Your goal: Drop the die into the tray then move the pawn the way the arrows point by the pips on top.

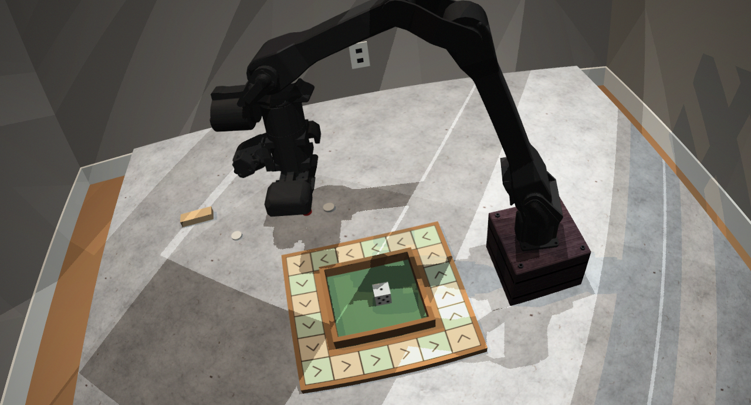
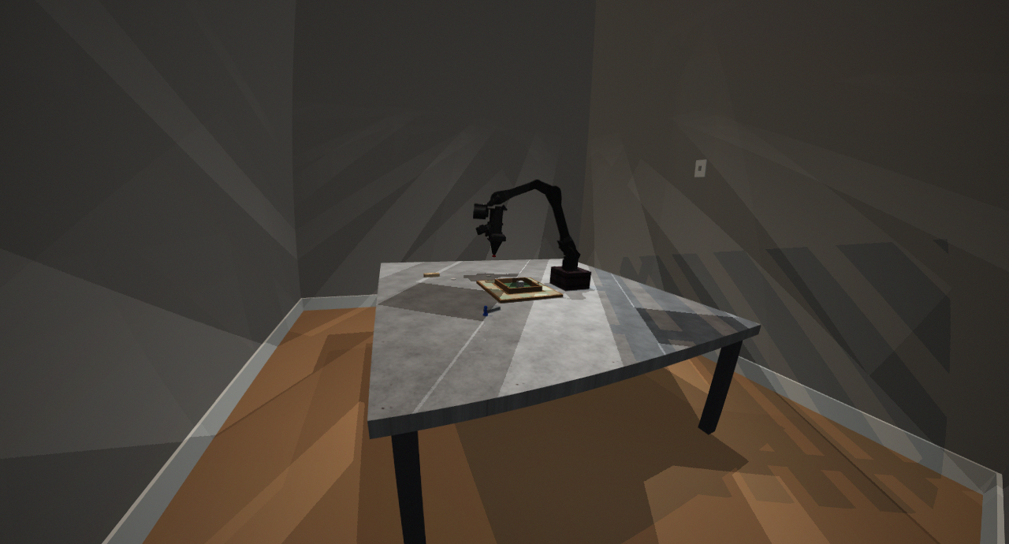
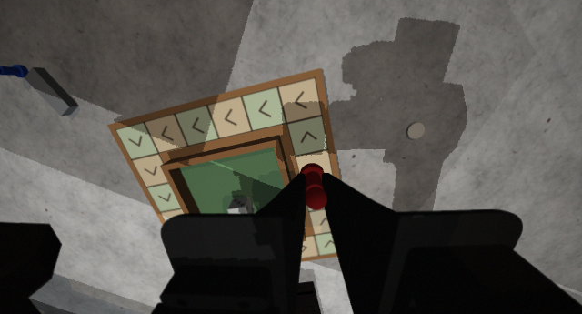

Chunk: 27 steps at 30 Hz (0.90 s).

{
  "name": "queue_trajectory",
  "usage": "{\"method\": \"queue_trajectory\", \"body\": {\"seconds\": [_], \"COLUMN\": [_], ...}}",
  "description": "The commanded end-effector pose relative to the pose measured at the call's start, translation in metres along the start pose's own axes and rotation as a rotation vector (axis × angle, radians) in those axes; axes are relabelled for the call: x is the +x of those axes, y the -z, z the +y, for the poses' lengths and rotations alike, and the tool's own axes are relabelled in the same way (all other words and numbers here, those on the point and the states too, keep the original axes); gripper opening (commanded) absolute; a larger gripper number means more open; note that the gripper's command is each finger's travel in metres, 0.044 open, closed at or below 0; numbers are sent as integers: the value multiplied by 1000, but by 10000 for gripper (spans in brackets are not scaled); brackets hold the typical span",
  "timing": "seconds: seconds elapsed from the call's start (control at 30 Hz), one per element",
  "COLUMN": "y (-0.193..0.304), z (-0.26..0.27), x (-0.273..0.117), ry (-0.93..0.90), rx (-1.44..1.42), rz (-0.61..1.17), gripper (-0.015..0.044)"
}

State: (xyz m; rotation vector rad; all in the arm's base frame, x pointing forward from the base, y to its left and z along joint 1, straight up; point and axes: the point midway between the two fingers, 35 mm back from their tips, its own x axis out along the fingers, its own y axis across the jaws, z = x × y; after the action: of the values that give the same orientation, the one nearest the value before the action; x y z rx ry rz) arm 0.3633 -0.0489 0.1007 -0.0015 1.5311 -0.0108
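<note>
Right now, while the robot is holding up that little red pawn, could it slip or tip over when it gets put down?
The red pawn looks smooth and rounded, so it might slide in the gripper, which pinches only its narrow middle. It's tall and thin, so it could probably topple if set down crooked. It looks stiff, so likely won't bend.
</note>
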Motion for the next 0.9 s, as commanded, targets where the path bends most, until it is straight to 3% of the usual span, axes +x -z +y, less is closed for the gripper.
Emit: {"method": "queue_trajectory", "body": {"seconds": [0.0, 0.27, 0.87], "y": [-12, -35, -36], "z": [2, 5, 5], "x": [20, 65, 103], "ry": [-4, -4, -4], "rx": [4, 4, 4], "rz": [7, 5, 5], "gripper": [0, 0, 0]}}
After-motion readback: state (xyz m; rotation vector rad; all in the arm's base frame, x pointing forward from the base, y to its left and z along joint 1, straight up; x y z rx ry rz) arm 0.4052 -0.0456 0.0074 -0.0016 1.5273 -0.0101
